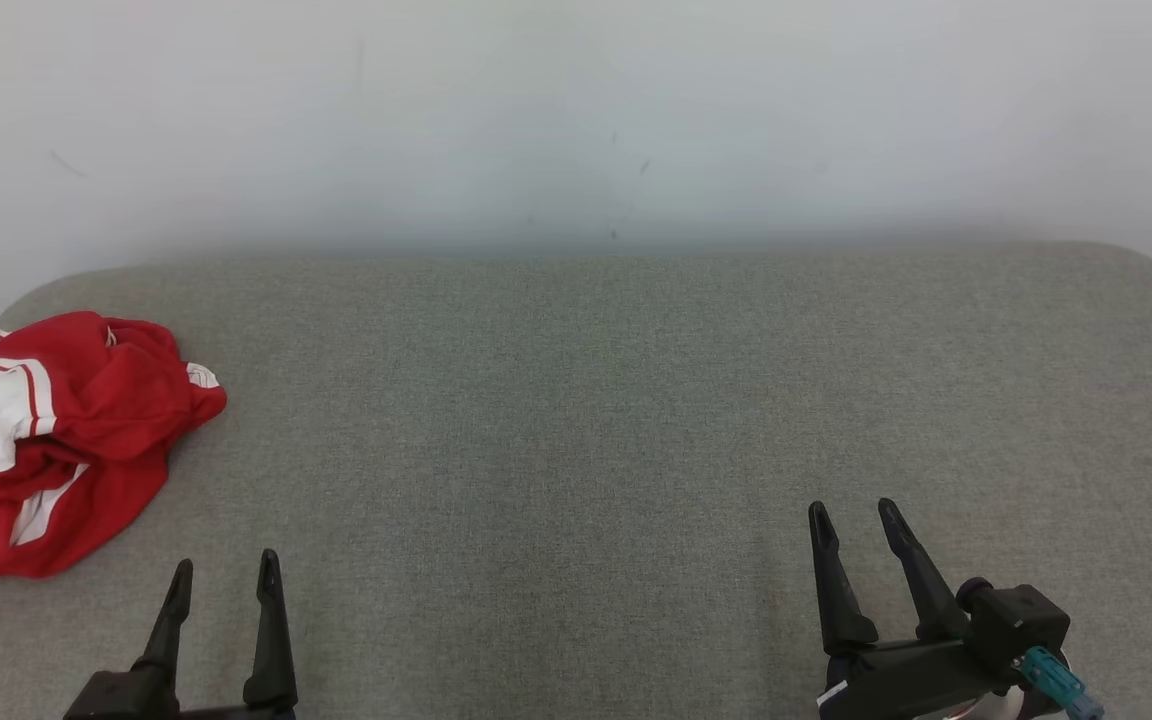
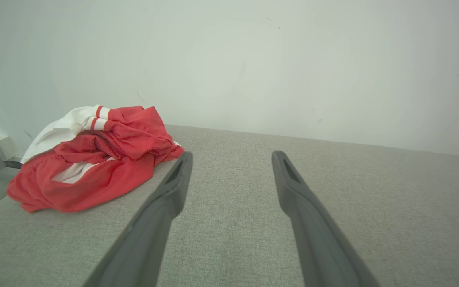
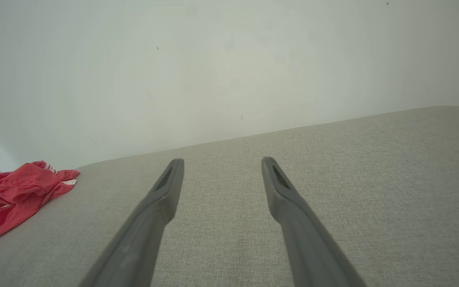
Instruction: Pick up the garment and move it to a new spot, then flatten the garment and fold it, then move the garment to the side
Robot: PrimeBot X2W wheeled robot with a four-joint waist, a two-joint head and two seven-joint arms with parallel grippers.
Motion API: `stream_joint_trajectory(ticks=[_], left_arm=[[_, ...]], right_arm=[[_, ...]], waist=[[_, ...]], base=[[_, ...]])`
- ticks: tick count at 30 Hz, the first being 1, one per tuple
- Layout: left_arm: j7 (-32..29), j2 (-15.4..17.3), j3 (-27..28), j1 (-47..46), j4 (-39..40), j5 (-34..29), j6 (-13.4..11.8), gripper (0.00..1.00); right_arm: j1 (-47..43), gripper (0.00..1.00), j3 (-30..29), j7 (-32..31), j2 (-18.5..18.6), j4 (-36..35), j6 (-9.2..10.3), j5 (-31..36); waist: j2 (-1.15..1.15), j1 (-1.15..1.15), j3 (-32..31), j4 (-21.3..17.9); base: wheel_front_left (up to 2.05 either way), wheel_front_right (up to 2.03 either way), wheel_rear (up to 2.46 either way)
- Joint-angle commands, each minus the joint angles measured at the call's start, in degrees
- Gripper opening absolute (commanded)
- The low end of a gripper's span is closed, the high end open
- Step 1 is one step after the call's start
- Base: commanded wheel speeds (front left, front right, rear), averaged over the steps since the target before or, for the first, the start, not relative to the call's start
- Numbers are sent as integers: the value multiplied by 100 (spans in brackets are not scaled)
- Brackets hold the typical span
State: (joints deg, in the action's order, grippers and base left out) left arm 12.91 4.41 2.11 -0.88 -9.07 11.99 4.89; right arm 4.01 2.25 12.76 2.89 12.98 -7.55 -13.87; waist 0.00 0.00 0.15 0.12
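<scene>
Grey woven fabric covers a wide padded surface [image 1: 636, 420] that fills the lower two thirds of the head view, its far corners rounded. Behind it, across the top of the frame, stands a plain pale wall [image 1: 576, 110] with a few faint dark marks.

One garment [image 1: 56, 440] lies on the surface: a crumpled red piece with white panels and red-and-white striped trim, heaped at the left edge of the head view, about mid-height. It is bunched up, not spread flat. The left wrist view shows the same heap at its left, mid-height, just beside the tip of one finger in the picture, though whether they touch cannot be told. The right wrist view shows it small at the far left edge, well apart from that arm's fingers.

Two grippers are seen, each with two long dark fingers. The left gripper [image 1: 224, 570] rises from the lower left of the head view, jaws apart and holding nothing. The right gripper [image 1: 854, 518] rises from the lower right, jaws likewise apart and empty, with a small teal connector [image 1: 1061, 683] on its wrist.
</scene>
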Motion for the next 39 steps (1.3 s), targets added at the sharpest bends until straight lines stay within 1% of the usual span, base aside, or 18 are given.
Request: stream_joint_trajectory(ticks=[1,12,20,27,39], left_arm=[[36,-5,25,49,11,-158,12,100],[160,-48,126,70,-37,-604,55,100],[243,-80,185,65,-63,-828,144,100],[233,-110,222,58,-105,-773,166,100],[233,-133,245,68,-133,-759,208,100]], right_arm=[[-27,100,-6,59,-2,-10,10,112],[-56,100,-151,173,-3,50,11,454],[-42,100,-233,255,-4,119,12,645],[-35,100,-262,242,-5,133,12,509],[-74,100,-249,241,-6,157,12,476]], waist=[[0,0,0,1],[0,0,9,-8],[0,0,11,-47],[0,0,10,-49],[0,0,5,-8]], base=[[0,0,0],[0,0,0],[0,0,0],[0,0,0],[0,0,0]])
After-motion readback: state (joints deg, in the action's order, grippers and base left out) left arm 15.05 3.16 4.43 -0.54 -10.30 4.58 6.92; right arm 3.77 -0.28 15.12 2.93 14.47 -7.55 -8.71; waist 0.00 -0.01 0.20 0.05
